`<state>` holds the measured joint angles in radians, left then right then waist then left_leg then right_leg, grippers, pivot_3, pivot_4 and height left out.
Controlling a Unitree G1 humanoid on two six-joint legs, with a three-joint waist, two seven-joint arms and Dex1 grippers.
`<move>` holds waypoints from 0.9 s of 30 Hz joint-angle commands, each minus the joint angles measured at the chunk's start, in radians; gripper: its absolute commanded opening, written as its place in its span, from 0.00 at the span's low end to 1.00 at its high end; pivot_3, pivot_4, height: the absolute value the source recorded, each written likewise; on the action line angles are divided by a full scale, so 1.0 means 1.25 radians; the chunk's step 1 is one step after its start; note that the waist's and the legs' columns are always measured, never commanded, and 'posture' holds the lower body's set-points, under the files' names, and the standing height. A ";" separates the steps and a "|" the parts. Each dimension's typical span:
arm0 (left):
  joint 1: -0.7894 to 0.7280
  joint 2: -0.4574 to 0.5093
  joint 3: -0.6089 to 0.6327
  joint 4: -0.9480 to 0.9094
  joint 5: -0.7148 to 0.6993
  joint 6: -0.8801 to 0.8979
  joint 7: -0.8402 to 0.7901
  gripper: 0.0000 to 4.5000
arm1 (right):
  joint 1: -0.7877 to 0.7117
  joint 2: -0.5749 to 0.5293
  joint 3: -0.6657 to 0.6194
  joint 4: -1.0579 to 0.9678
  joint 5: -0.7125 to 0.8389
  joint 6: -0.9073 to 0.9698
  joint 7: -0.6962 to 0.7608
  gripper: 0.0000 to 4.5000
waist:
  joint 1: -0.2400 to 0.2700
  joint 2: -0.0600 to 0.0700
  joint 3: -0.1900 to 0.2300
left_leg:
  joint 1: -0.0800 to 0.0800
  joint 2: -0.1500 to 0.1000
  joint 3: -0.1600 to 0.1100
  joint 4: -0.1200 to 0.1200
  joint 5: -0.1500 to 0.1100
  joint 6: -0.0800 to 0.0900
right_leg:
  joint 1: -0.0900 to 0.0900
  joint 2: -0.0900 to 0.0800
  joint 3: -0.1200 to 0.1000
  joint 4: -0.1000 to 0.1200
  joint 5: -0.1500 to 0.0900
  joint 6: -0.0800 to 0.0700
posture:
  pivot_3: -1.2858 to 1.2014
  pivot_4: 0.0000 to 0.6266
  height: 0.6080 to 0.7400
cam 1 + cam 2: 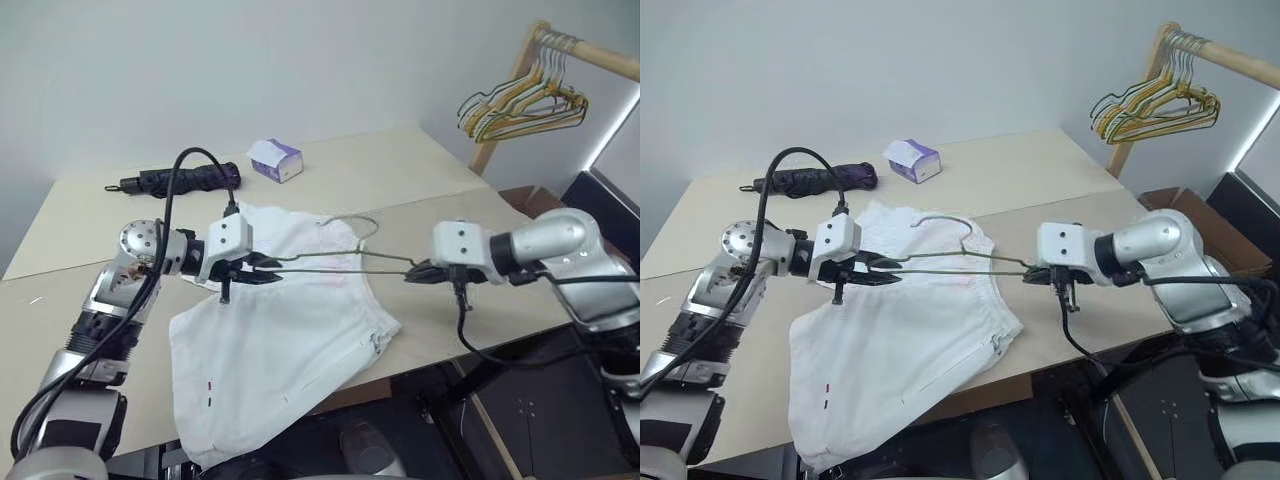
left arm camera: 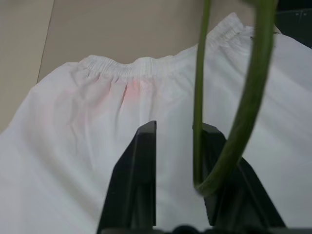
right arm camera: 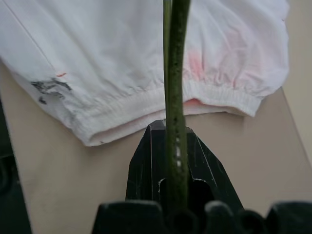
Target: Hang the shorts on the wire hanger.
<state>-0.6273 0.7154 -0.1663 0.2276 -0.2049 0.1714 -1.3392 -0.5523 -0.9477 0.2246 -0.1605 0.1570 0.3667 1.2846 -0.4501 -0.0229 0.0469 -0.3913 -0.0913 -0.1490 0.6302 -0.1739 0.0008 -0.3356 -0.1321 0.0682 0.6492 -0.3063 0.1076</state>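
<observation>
The white shorts (image 1: 290,340) lie flat on the beige table (image 1: 420,170), waistband toward the right and one leg hanging over the near edge. The thin grey-green wire hanger (image 1: 340,262) is held level just above them, its hook (image 1: 945,222) toward the back. My right gripper (image 1: 415,272) is shut on the hanger's right corner (image 3: 176,73). My left gripper (image 1: 270,272) is at the left corner. Its fingers (image 2: 139,170) stand apart, with the wire's bend (image 2: 214,183) lying loose between them against one finger.
A folded black umbrella (image 1: 180,180) and a small purple-and-white box (image 1: 275,160) sit at the back of the table. A wooden rack with bunched yellow and green hangers (image 1: 525,105) stands at the far right. The table's near edge runs under the shorts.
</observation>
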 commanded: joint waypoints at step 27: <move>0.201 0.053 0.168 -0.305 -0.176 0.140 0.087 1.00 | 0.275 0.114 -0.383 0.130 0.399 0.829 -0.285 0.00 | 0.074 0.004 -0.002 | -0.001 0.001 0.001 0.002 -0.004 -0.006 | -0.001 0.001 0.000 -0.001 0.001 -0.001 | 0.39 0.00 1.00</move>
<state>-0.3701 0.7663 0.0184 -0.1227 -0.4005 0.3407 -1.2364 -0.1868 -0.7971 -0.2482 0.0080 0.6180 1.4018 0.9137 -0.3582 -0.0182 0.0441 -0.3930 -0.0903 -0.1485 0.6330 -0.1784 -0.0065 -0.3365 -0.1314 0.0681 0.6485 -0.3046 0.1062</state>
